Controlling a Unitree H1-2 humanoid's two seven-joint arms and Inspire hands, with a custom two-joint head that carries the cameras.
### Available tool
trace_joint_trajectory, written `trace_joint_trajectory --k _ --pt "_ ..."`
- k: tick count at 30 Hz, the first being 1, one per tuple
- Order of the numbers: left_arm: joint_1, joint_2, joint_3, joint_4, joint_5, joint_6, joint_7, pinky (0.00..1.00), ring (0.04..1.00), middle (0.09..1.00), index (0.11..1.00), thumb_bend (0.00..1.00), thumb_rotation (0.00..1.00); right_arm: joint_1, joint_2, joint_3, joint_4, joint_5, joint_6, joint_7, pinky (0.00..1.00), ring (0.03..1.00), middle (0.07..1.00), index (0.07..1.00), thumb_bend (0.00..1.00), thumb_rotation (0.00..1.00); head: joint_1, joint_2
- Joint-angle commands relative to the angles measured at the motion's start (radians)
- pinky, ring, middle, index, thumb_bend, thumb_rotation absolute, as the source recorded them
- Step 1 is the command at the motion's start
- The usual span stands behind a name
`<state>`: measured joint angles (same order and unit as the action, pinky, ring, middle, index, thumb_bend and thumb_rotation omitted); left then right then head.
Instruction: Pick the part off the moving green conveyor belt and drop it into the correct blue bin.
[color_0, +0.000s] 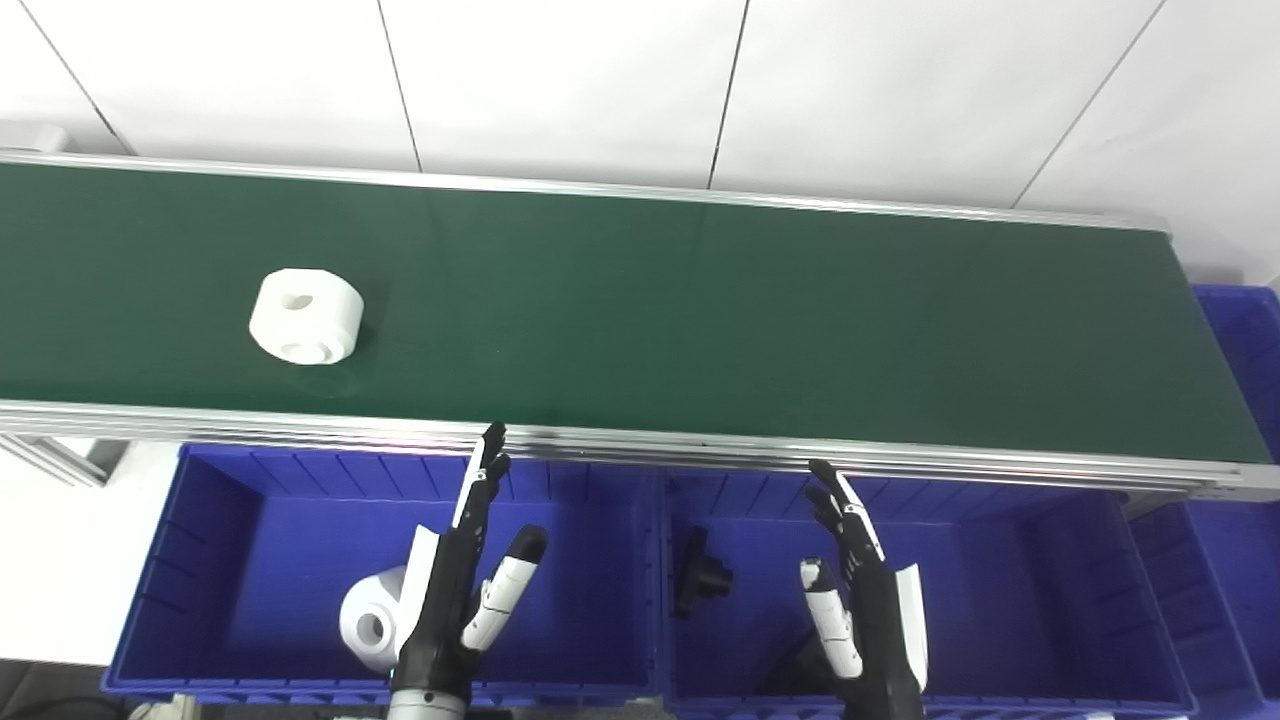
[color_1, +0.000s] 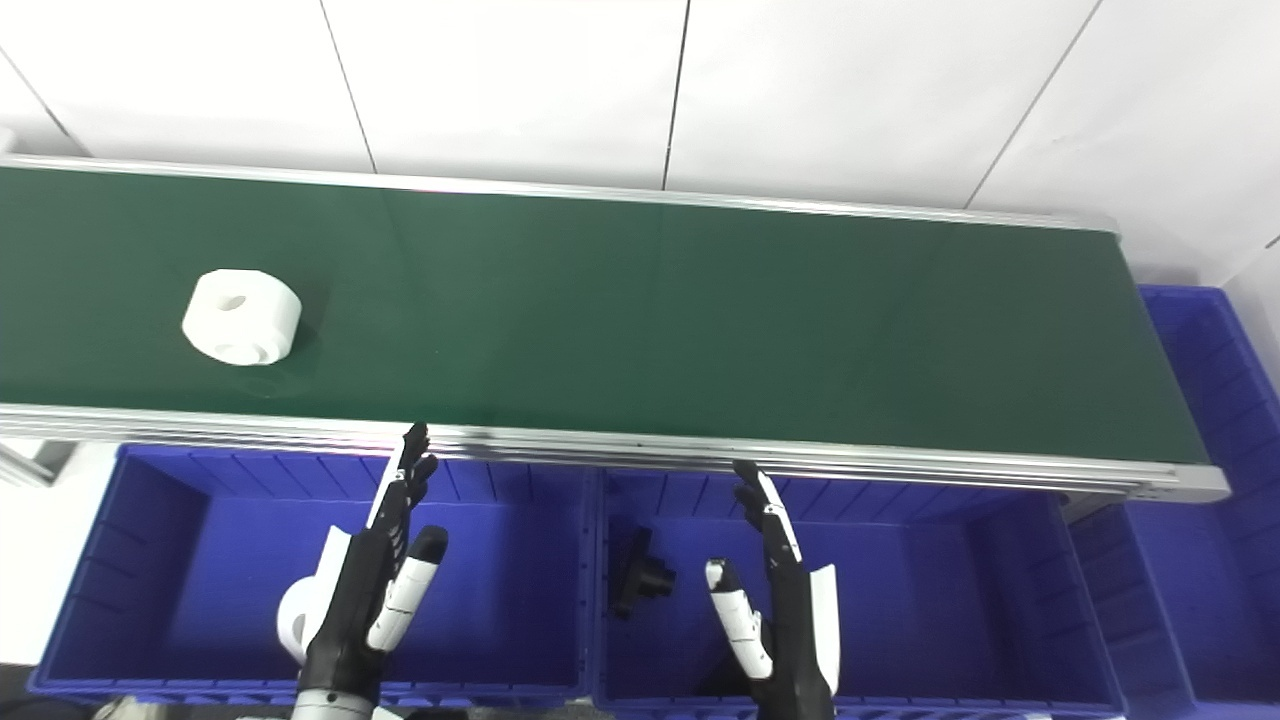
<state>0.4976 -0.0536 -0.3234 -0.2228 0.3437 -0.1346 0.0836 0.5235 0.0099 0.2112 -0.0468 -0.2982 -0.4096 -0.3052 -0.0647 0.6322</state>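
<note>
Left hand (color_0: 455, 590) and right hand (color_0: 865, 600) are hovering spread and empty over the bins (color_0: 250, 520); the white part (color_0: 305, 316) is lying up-left of the left hand on the belt (color_0: 700, 310).

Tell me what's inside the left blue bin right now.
A white part lies in the left blue bin, near its front wall. The open left hand hovers in front of it and covers its right side, so its whole shape stays unseen.

Paired head views, seemingly steep, downward.

Each robot hand (color_0: 455, 590) (color_0: 865, 600) has slim black fingers, white side plates and white black-tipped thumbs.
</note>
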Motion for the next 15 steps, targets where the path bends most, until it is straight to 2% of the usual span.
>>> trace_joint_trajectory --k 1,2,3,4,9,11,15 --pt "-0.006 -0.046 -0.041 0.017 0.039 -0.031 0.022 0.94 0.943 1.000 1.000 0.68 1.00 -0.009 -0.019 0.001 0.002 0.018 -0.060 -0.012 0.88 0.883 0.938 0.906 0.73 0.99 0.017 -0.013" --pt "-0.008 -0.049 -0.045 0.030 0.042 -0.036 0.023 0.95 0.943 1.000 1.000 0.68 1.00 -0.013 -0.029 0.003 0.011 0.023 -0.060 -0.017 0.88 0.883 0.939 0.909 0.73 1.00 0.041 -0.029" --pt "-0.010 -0.051 -0.047 0.039 0.043 -0.038 0.024 0.95 0.946 1.000 1.000 0.67 1.00 -0.017 -0.036 0.004 0.017 0.026 -0.060 -0.022 0.88 0.883 0.938 0.911 0.73 1.00 0.041 -0.029" --pt "-0.016 -0.057 -0.050 0.056 0.046 -0.043 0.029 0.96 0.949 1.000 1.000 0.67 1.00 -0.025 -0.048 0.006 0.030 0.031 -0.060 -0.031 0.88 0.882 0.938 0.913 0.73 1.00 0.077 -0.056" --pt "-0.049 -0.086 -0.060 0.149 0.049 -0.078 0.062 0.94 0.947 1.000 1.000 0.65 1.00 -0.066 -0.092 0.017 0.099 0.069 -0.060 -0.058 0.88 0.886 0.943 0.902 0.73 1.00 0.126 -0.120" --pt "-0.061 -0.096 -0.060 0.173 0.044 -0.076 0.066 0.92 0.942 1.000 1.000 0.62 0.99 -0.078 -0.100 0.016 0.119 0.089 -0.060 -0.057 0.88 0.894 0.948 0.900 0.75 1.00 0.136 -0.133" --pt "-0.079 -0.110 -0.062 0.205 0.050 -0.076 0.075 0.87 0.928 1.000 1.000 0.60 0.96 -0.104 -0.123 0.027 0.153 0.113 -0.060 -0.064 0.89 0.903 0.952 0.901 0.72 1.00 0.167 -0.157"
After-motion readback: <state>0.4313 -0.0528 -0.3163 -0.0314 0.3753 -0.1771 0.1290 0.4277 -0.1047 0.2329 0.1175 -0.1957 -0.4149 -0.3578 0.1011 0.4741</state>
